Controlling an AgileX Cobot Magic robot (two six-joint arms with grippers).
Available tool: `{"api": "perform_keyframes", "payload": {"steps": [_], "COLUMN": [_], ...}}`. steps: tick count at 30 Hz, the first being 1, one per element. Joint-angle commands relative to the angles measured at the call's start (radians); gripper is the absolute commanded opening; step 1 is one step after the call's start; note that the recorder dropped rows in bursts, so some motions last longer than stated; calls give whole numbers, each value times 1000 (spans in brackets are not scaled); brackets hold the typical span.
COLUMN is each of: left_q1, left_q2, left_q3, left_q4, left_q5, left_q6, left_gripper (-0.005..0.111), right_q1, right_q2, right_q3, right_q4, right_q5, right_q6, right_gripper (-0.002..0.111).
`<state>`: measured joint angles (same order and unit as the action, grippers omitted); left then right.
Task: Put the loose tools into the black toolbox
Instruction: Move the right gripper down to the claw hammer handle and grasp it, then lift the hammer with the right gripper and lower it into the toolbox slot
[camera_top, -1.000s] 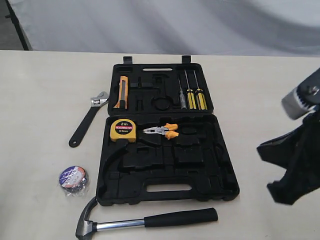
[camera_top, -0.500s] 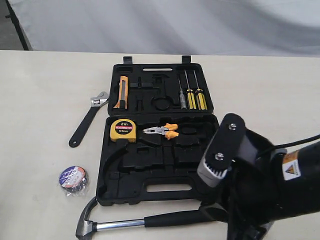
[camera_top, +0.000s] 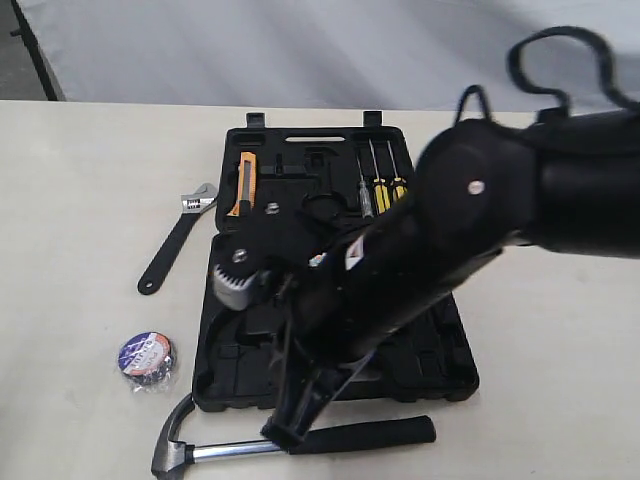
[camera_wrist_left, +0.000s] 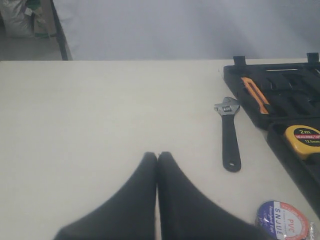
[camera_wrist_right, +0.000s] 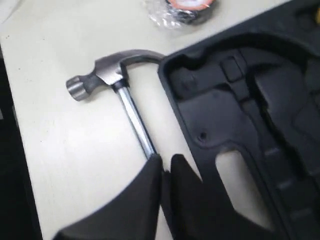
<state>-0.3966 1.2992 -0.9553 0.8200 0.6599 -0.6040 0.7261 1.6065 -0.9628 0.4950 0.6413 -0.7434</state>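
Hammer (camera_top: 300, 442) lies on the table (camera_top: 80, 180) just outside the toolbox's near edge; long axis runs roughly parallel to that edge; head at the left of the exterior view, black grip to the right; claw curves up toward the near-left corner of the case.

Right gripper (camera_top: 285, 432) sits over the spot where the chrome shaft meets the grip; in the right wrist view its fingers (camera_wrist_right: 150, 172) are drawn together with only a thin slit between them, nothing in it; contact with the shaft cannot be told.

Toolbox (camera_top: 445, 365) open, both halves flat, slot handle on the near half; right arm crosses much of it.

Tape roll (camera_top: 146, 358) flat on the table, left of the near half, apart from the hammer head.

Wrench (camera_top: 178, 238) further back, left of the case; long axis diagonal, silver jaw at the far end nearest the case, hole end pointing away to the near left.

Left gripper (camera_wrist_left: 157, 156) over bare table, fingers pressed together, holding nothing.
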Motion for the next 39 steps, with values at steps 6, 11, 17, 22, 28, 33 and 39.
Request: {"api": "perform_keyframes", "payload": {"steps": [6,11,17,22,28,33,39], "left_q1": [3,3,3,3,3,3,3], "left_q2": [-8,-8,-8,-8,-8,-8,-8], "left_q3": [9,9,9,9,9,9,9], "left_q4": [-14,-14,-14,-14,-14,-14,-14], "left_q5": [-17,-17,-17,-17,-17,-17,-17], "left_q6": [-10,-10,-10,-10,-10,-10,-10], "left_gripper": [1,1,1,1,1,1,1], "right_q1": [159,185,185,185,185,185,185], "right_q2": [224,273,320,353,355,364,366], "right_q3": [-136,-152,-152,-152,-152,-152,-152], "right_q4": [-78,-91,-111,-110,-110,-110,-110], "right_q5": [18,-1,-54,-67,-67,-65,-64], "right_q6": [-140,-184,-184,-186,-186,-186,-186], "right_gripper": [41,41,41,41,24,11,7]}}
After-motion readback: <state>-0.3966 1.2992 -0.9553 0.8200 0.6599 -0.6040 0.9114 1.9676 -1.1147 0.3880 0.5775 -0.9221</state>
